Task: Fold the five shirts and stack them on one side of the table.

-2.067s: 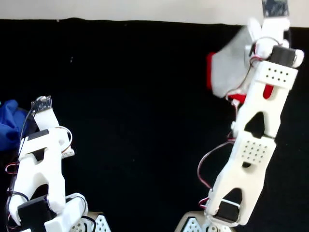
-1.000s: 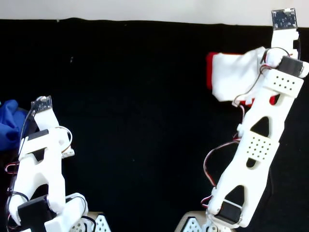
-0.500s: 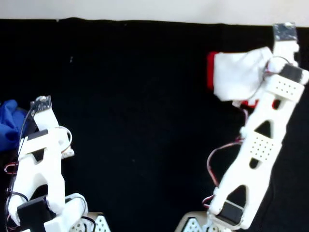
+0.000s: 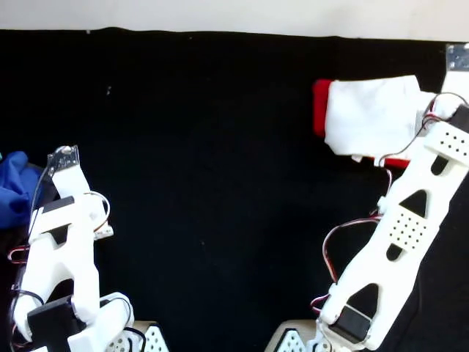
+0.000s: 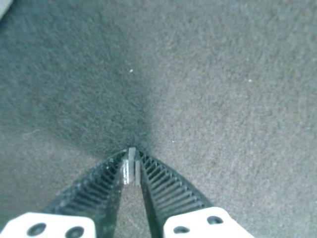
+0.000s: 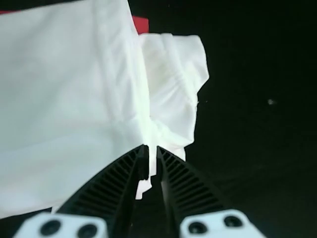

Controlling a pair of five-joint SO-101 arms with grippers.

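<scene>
Pinching the white shirt (image 6: 69, 99) by its edge, right claw (image 6: 149, 166) is clamped on it at the bench's (image 4: 205, 147) far-right corner, over a red shirt (image 4: 320, 106). Prob. finishing a fold/stack step; next: release w/o dragging the cloth. Left claw (image 5: 131, 166) closed, empty, near blue shirt (image 4: 13, 187).

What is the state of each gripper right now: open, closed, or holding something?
Left gripper: jaws closed, holding nothing.
Right gripper: jaws closed on the edge of the white shirt.
</scene>
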